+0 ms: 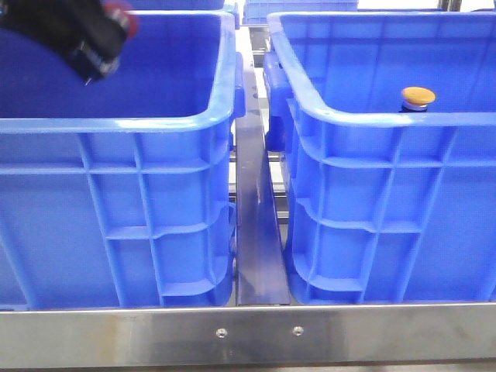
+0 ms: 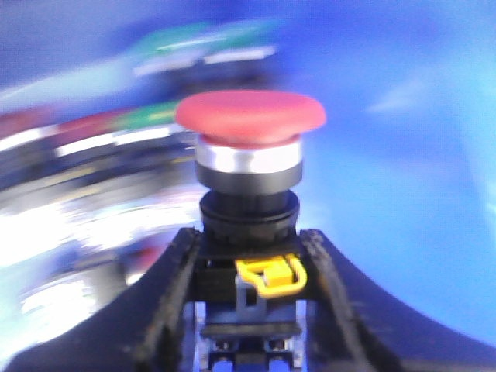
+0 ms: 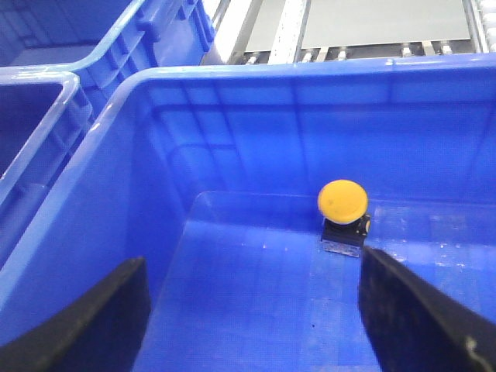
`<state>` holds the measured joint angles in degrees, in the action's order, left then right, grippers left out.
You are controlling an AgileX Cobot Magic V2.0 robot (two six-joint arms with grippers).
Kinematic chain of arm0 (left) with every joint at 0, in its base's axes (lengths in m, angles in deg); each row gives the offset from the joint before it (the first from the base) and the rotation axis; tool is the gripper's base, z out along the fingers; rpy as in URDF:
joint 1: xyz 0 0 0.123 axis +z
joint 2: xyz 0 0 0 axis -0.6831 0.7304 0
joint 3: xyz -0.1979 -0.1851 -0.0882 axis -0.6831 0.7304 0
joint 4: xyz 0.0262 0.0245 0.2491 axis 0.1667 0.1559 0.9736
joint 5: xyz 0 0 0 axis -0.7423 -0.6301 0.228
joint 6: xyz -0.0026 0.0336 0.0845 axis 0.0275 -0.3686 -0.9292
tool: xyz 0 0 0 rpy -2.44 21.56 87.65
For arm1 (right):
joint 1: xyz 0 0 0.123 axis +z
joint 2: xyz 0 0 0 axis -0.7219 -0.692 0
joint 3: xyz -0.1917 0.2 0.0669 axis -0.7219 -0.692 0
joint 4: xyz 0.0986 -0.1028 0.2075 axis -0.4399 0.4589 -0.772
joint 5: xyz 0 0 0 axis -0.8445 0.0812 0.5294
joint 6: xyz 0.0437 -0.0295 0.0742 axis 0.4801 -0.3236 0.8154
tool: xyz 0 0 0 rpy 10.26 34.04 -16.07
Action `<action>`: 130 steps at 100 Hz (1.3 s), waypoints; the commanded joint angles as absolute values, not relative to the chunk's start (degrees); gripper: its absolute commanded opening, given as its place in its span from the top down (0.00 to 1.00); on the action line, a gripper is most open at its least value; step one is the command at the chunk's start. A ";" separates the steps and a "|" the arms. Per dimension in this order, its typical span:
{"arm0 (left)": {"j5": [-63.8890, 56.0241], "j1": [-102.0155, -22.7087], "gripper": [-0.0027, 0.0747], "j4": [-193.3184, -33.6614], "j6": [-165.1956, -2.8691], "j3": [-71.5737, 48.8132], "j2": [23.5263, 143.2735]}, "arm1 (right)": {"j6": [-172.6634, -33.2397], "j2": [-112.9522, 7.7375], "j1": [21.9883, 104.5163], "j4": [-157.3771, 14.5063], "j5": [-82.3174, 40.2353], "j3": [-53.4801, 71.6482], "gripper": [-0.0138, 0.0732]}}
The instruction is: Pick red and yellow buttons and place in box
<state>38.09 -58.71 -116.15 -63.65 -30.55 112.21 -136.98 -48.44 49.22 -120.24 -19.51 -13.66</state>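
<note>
Gripping the dark-red mushroom-capped push button [image 2: 249, 118] by its black lower body, the left gripper [image 2: 249, 271] has its jaws closed in tight on both sides, w/ the silvery collar and cap standing proud above the fingertips. In the front view that gripper [image 1: 91, 48] sits high over the left blue ribbed plastic crate [image 1: 116, 120], red cap [image 1: 122, 17] just showing at its outer end. Left wrist pic is badly smeared, so the arm looks to be moving fast; can't tell what's directly beneath it.

Right gripper [image 3: 252, 310] is spread wide, holding nothing. It hovers above the right blue crate [image 3: 93, 201], w/ the yellow-orange domed push button [image 3: 343, 200] ahead of and between the fingers, a bit toward one side, standing upright on the crate floor close to the far wall. Front view shows the same yellow cap [image 1: 418, 96] peeking over the near rim.

Risks, as I judge them:
- Red btn is held low on a narrow body, top-heavy; a quick swing or hard stop could twist it in the jaws or throw it out short of the target box.
- Letting go from high up = bounce on hard plastic, maybe out over the rim.
- Yellow btn is off-centre to the right gripper; closing w/o re-centring could clip the cap and tip it over, or push it against the wall.
- Descending near the wall, a finger could strike the thick rim or ribs.
</note>
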 commanded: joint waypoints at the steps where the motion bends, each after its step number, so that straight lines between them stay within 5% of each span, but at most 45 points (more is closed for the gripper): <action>1: 37.00 -61.05 0.96 -121.76 -69.13 -31.77 108.39 | -137.26 -47.57 48.95 -121.37 -18.36 -12.14 0.18; 35: 36.80 -76.79 0.96 -121.79 -74.59 -31.77 108.00 | -137.26 -47.57 48.95 -121.48 -18.48 -12.14 0.18; 63: 36.43 -79.50 0.96 -121.79 -74.59 -31.77 108.00 | -137.26 -47.57 48.95 -123.95 -20.11 -11.84 0.18; 108: 36.54 -79.50 0.96 -121.79 -74.59 -31.77 108.00 | -115.70 -62.16 49.19 -125.43 -63.01 6.45 0.18; 130: 36.54 -79.50 0.96 -121.79 -74.59 -31.77 108.00 | -115.64 -69.99 51.66 -130.92 -71.73 11.53 0.18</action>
<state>38.35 -79.09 -119.23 -74.60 -30.19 110.01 -115.78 -69.56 50.67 -125.60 -68.68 8.57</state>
